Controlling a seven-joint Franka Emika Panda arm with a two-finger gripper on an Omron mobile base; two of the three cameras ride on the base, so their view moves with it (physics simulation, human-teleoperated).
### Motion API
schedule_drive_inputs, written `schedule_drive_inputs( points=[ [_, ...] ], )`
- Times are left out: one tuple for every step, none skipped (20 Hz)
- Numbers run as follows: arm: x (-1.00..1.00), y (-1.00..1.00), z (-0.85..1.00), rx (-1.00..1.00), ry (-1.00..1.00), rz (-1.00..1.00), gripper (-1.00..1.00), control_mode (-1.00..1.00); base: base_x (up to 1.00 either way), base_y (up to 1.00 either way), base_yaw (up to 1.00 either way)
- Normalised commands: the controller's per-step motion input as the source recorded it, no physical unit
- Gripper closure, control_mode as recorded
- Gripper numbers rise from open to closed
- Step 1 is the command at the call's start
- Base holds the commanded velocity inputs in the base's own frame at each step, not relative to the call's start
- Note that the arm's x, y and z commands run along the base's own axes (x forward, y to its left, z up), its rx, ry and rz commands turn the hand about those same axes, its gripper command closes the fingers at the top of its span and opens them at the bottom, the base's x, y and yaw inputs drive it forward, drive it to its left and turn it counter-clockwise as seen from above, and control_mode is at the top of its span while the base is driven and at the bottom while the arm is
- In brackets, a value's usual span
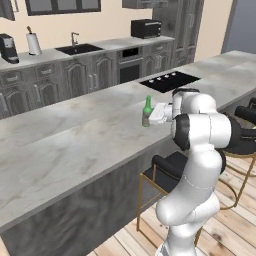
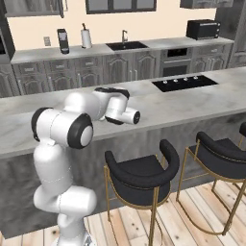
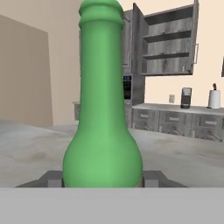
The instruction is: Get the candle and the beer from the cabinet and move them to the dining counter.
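Observation:
The beer point(image 1: 147, 112), a slim green bottle with a tan label, stands upright well in from the near edge of the dining counter point(image 1: 75, 145). My gripper point(image 1: 151, 116) reaches in from the right and is shut on its body. In the hand view the beer point(image 3: 103, 113) rises right in front of the camera, and the gripper point(image 3: 101, 178) has a finger tip point(image 3: 52, 178) pressed to each side of its body just below the shoulder. The cabinet point(image 3: 168, 39) hangs open on the far wall with bare shelves showing. The candle is out of view.
A black cooktop point(image 1: 169, 81) is set into the dining counter right of the bottle. Black stools with gold legs point(image 2: 139, 175) stand under the counter's near side. Across the room, the wall counter carries a sink point(image 1: 79, 49), paper-towel roll point(image 1: 33, 44) and coffee machine point(image 1: 7, 48).

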Motion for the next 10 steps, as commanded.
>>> schedule_drive_inputs(
  points=[
    [0.32, 0.02, -0.17, 0.00, 0.00, 0.00, 1.00, -1.00, 0.00, 0.00, 0.00],
    [0.34, 0.03, -0.17, 0.00, 0.00, 0.00, 1.00, -1.00, 0.00, 0.00, 0.00],
    [0.32, 0.06, -0.19, 0.00, 0.00, 0.00, 1.00, -1.00, 0.00, 0.00, 0.00],
    [0.32, 0.06, -0.18, 0.00, 0.00, 0.00, 1.00, -1.00, 0.00, 0.00, 0.00],
    [0.28, 0.00, -0.17, 0.00, 0.00, 0.00, 1.00, -1.00, 0.00, 0.00, 0.00],
    [0.26, 0.00, -0.17, 0.00, 0.00, 0.00, 1.00, -1.00, 0.00, 0.00, 0.00],
    [0.22, 0.00, -0.19, 0.00, 0.00, 0.00, 1.00, -1.00, 0.00, 0.00, 0.00],
    [0.24, 0.00, -0.21, 0.00, 0.00, 0.00, 1.00, -1.00, 0.00, 0.00, 0.00],
    [0.27, 0.00, -0.21, 0.00, 0.00, 0.00, 1.00, -1.00, 0.00, 0.00, 0.00],
    [0.27, 0.00, -0.23, -0.01, 0.00, 0.00, 1.00, -1.00, 0.00, 0.00, 0.00]
  ],
)
